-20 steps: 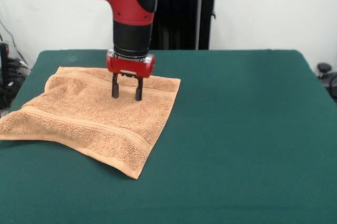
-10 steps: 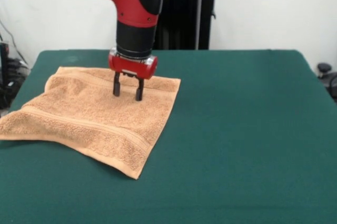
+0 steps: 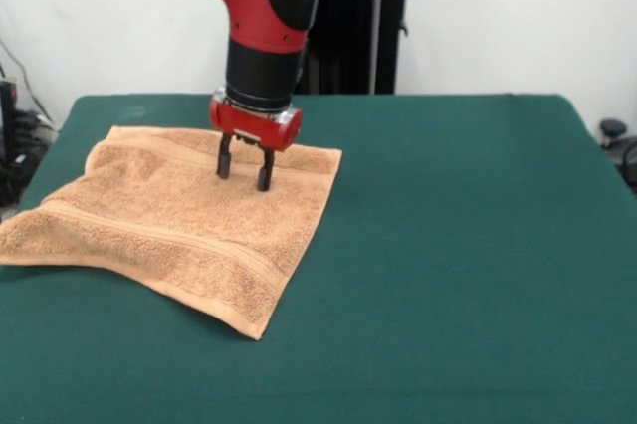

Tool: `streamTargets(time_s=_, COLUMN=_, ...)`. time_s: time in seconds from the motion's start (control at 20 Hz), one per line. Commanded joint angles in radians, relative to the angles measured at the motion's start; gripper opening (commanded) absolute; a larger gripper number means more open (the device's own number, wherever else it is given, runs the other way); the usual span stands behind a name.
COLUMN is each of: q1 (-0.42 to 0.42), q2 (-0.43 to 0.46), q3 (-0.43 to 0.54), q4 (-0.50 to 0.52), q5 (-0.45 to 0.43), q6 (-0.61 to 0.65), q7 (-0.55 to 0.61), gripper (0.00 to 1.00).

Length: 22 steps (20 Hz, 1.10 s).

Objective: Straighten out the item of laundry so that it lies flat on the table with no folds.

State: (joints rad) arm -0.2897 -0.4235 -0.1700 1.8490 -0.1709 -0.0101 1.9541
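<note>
Green table (image 3: 468, 275), orange-tan towel (image 3: 179, 225) spread beneath my jaws.
My gripper (image 3: 244, 177) hangs with its jaws apart and empty, tips at the towel's surface near its far band.

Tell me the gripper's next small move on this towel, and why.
Probably stay low near the towel's far band and keep tilting. The gripper is open and holds nothing, and it has been tilting over this same spot.

A plain white wall (image 3: 518, 16) stands behind, evenly lit. Dark cables (image 3: 15, 160) hang at one side; a black caster (image 3: 613, 131) shows at the other.
</note>
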Motion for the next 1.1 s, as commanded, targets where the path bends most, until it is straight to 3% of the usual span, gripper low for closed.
streamTargets(time_s=0.05, q1=0.102, q2=0.202, q3=0.193, q4=0.072, q5=0.199, q6=-0.133, q7=0.372, gripper=1.00)
streamTargets(time_s=0.6, q1=0.101, q2=0.205, q3=0.242, q4=0.111, q5=0.355, q6=-0.167, q7=0.379, gripper=1.00)
streamTargets(time_s=1.1, q1=0.022, q2=0.200, q3=0.351, q4=0.188, q5=0.468, q6=-0.155, q7=0.427, gripper=1.00)
